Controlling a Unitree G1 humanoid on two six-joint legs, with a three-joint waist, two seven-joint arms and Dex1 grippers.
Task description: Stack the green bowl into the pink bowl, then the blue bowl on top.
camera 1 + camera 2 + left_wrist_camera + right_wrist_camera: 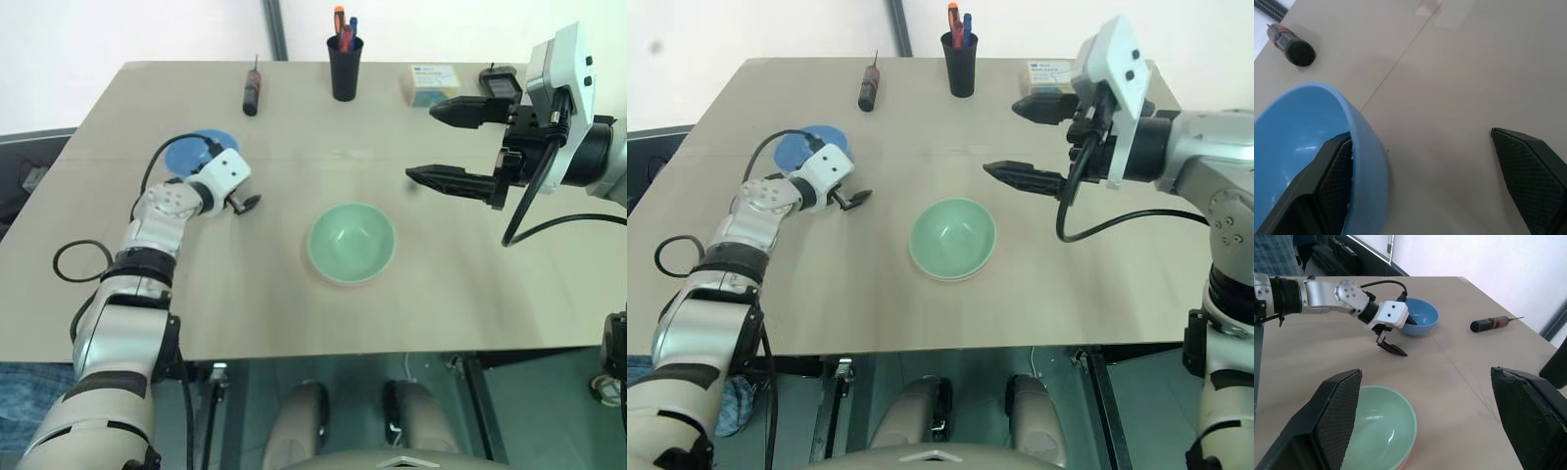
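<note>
The green bowl (351,242) sits nested in the pink bowl (1404,462) at the middle of the table; only a thin pink rim shows under it. Toward the left side of the table stands the blue bowl (196,152) on its own. My left gripper (1425,186) is open and straddles the blue bowl's rim. One finger (1334,171) is inside the bowl and the other is outside over the bare table. My right gripper (423,143) is open and empty, raised above the table to the right of the green bowl.
A screwdriver (252,91) lies at the back left. A black cup of pens (345,64) stands at the back middle, with a small box (434,83) and a dark object (500,78) at the back right. The table's (294,323) front edge is in front of the bowls.
</note>
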